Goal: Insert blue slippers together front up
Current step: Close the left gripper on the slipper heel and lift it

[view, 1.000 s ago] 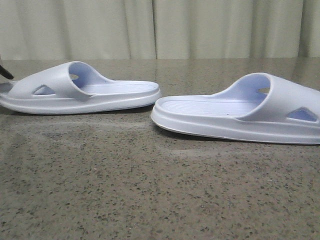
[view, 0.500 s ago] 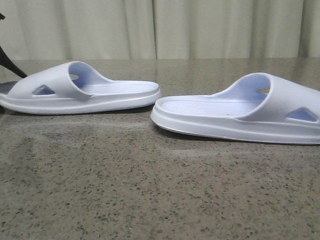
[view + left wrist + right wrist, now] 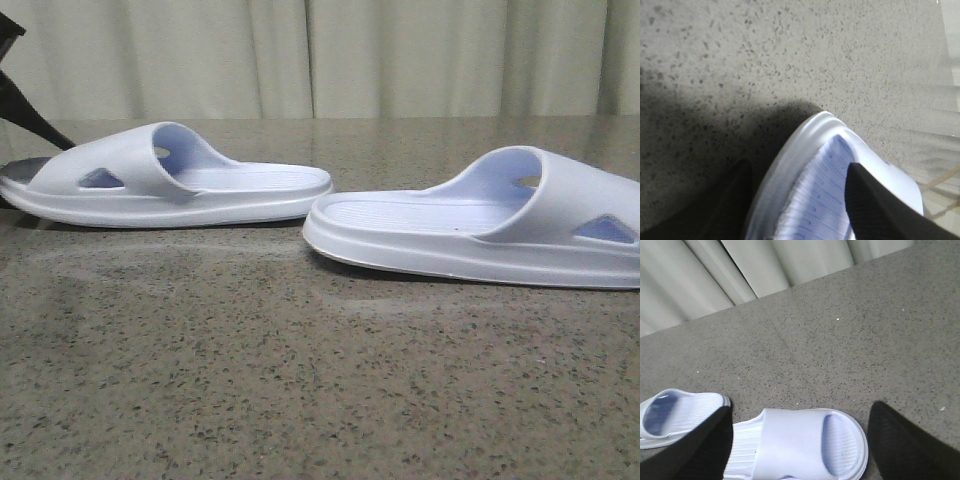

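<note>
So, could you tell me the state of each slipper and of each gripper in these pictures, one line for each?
Left slipper: flat on the table, sole down, strap up, one end between the left gripper's fingers.
Right slipper: flat on the table, sole down, not held, apart from the left slipper.
Left gripper: one finger outside the slipper's rim, one over the footbed.
Right gripper: open, above the right slipper, fingers on either side.
</note>
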Action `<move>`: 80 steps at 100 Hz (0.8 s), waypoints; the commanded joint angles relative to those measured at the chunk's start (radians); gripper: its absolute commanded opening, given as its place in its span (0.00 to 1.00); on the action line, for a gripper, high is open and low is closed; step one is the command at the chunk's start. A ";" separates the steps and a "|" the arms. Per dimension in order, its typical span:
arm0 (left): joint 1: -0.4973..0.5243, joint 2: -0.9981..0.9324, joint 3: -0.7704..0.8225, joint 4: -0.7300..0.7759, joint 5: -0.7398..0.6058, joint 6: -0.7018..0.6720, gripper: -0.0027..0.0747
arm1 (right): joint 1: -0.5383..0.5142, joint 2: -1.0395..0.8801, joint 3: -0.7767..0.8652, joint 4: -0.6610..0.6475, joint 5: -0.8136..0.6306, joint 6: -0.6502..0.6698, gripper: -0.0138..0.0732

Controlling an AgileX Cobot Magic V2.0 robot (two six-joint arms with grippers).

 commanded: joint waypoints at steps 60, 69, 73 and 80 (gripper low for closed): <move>-0.004 -0.011 -0.011 0.004 0.027 0.098 0.06 | 0.001 0.011 -0.033 0.002 -0.082 -0.004 0.72; 0.002 -0.011 -0.011 -0.071 0.056 0.163 0.06 | 0.001 0.011 -0.033 0.002 -0.082 -0.004 0.72; 0.009 -0.011 -0.011 -0.130 0.090 0.235 0.06 | 0.001 0.011 -0.033 0.002 -0.082 -0.004 0.72; 0.024 -0.014 -0.011 -0.249 0.170 0.323 0.06 | 0.001 0.011 -0.033 0.002 -0.082 -0.004 0.72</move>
